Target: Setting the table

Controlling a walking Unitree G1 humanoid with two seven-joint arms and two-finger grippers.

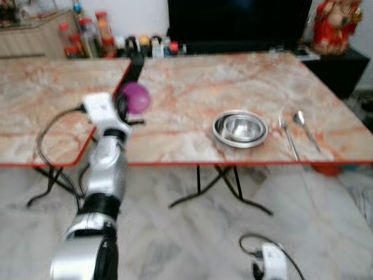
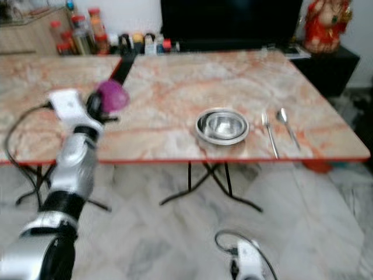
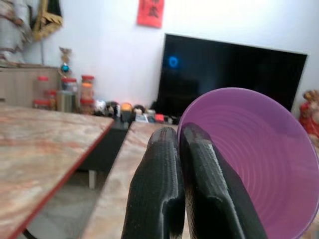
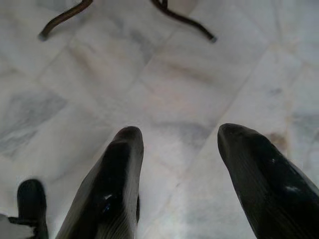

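The left gripper [image 3: 179, 149] is clenched on a purple cup [image 1: 137, 97] above the desk [image 1: 186, 81]. The right gripper [image 4: 177, 149] hangs released near the floor [image 4: 164, 74].

**Silver arms, black joints, white wrist housings**

The left arm [image 1: 105, 175] is built of rounded silver segments separated by black joint bands. A white boxy housing [image 1: 98, 108] is mounted at its wrist, and a thin black cable [image 1: 49, 131] is looped from it. A second white housing [image 1: 273, 261] with a black cable is seen on the right arm. Each finger [image 4: 112, 184] is moulded in glossy black, tapered and faintly ribbed.
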